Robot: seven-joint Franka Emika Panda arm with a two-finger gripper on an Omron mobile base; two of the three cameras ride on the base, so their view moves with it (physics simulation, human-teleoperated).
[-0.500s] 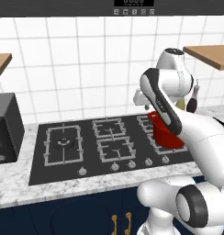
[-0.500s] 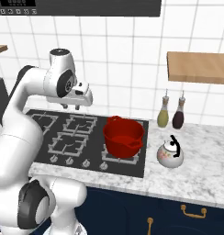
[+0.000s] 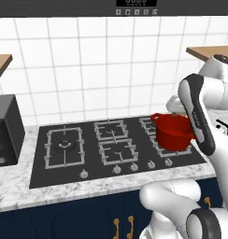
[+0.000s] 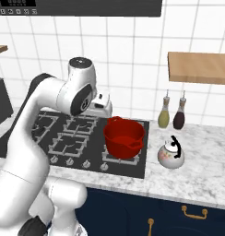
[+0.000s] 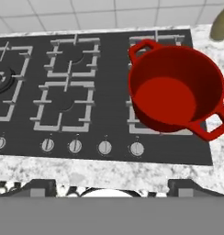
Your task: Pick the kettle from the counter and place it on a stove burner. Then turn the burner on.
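The gripper (image 4: 101, 102) has swung a little toward the kettle (image 4: 171, 154) on the counter (image 4: 206, 173), holding nothing; I cannot tell if it's open.

— Where is the arm?

— In the right base view it climbs from the lower left, bends at a dark joint near upper centre, and the hand hangs just right of that joint, pointing down.

— And the gripper (image 4: 101, 109)?

— Mid-frame, mostly hidden behind the wrist.

— Fingers apart or together?

— The views don't settle it; the fingertips (image 5: 40, 187) barely rise at the hand view's bottom.
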